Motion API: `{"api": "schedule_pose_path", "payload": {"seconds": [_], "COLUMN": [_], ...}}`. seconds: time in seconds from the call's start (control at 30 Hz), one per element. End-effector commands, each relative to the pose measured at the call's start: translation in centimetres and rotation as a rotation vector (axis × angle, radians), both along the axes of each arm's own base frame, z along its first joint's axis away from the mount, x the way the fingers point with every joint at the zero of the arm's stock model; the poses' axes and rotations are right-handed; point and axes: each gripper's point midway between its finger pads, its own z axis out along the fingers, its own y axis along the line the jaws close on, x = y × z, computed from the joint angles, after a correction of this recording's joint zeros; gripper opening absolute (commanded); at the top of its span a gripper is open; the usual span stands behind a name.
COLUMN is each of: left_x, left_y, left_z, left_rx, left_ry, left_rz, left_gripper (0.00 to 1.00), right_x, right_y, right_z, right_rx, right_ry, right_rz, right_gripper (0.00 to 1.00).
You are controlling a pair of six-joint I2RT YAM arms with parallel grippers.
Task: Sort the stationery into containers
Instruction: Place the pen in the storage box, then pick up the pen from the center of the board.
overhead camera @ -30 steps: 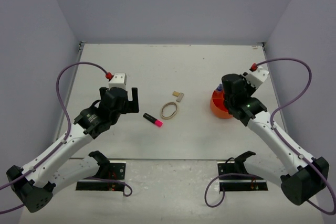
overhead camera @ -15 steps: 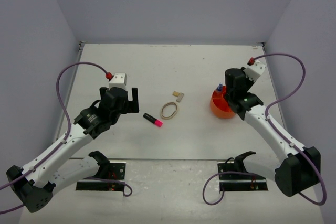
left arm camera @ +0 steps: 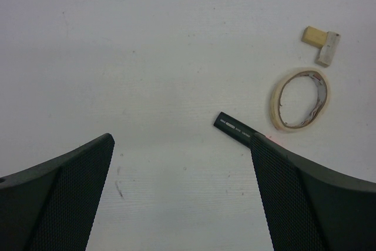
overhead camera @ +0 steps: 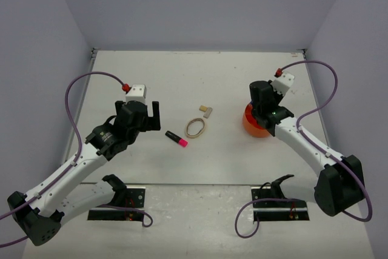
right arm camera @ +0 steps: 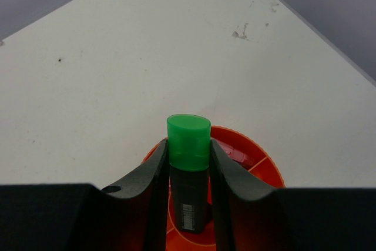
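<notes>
Stationery sits in two places from where I stand: some loose in the middle of the surface, some over at the orange pot on the right.

From above, a pink-ended highlighter, a tan band just beside it and two tiny blocks a little further back all lie untouched. The left tool hangs near that highlighter and has not stirred in the last second. The right arm is what has moved. A second ago its wrist stood over the pot's right side with the forearm off to the pot's right. Now it has swung round so the right tool stands over the pot's back edge and hides much of it.

The left wrist view shows that tool spread wide apart with nothing between its fingers. The highlighter's black end pokes out just beside the right-hand finger, and the band and blocks lie beyond.

The right wrist view settles what the right tool is doing. It is clamped on a green-capped highlighter, with the cap at the fingertips and the body running back between them, directly above the pot. A divider and a pink piece in one compartment show behind it. To my eye the carry is done and the drop comes next, though I cannot tell which compartment it will fall into. After that, four pieces wait on the surface.
</notes>
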Motion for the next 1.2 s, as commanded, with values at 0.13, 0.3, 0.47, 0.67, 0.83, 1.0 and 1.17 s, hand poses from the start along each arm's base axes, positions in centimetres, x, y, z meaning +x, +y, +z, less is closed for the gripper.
{"api": "schedule_pose_path", "payload": {"seconds": [0.13, 0.3, 0.47, 0.67, 0.83, 1.0, 1.17], "left_x": [0.4, 0.4, 0.4, 0.3, 0.3, 0.5, 1.2], "left_y": [-0.2, -0.2, -0.3, -1.1, -3.1, -4.4, -6.7], "left_z": [0.2, 0.0, -0.3, -1.1, -3.6, -6.8, -9.8], "left_rx": [0.003, 0.004, 0.002, -0.038, -0.180, -0.241, -0.285], "left_ry": [-0.021, -0.017, -0.003, 0.069, 0.208, 0.383, 0.506], "left_rz": [-0.014, -0.015, -0.011, 0.023, 0.164, 0.386, 0.528], "left_gripper": [1.00, 1.00, 1.00, 1.00, 1.00, 1.00, 1.00], "right_x": [-0.7, -1.2, -2.0, -3.1, -4.2, -5.0, -5.7], "right_y": [-0.4, -0.6, -0.3, 0.0, 1.7, 3.9, 5.7], "right_z": [-0.5, -0.6, 0.8, 4.5, 7.7, 8.9, 7.9], "right_rx": [-0.001, -0.004, -0.004, 0.040, 0.112, 0.158, 0.205], "right_ry": [-0.029, -0.022, -0.050, -0.132, -0.186, -0.157, -0.103], "right_rz": [-0.071, -0.095, -0.101, -0.049, 0.123, 0.290, 0.389], "right_gripper": [0.16, 0.27, 0.53, 0.64, 0.73, 0.97, 0.97]}}
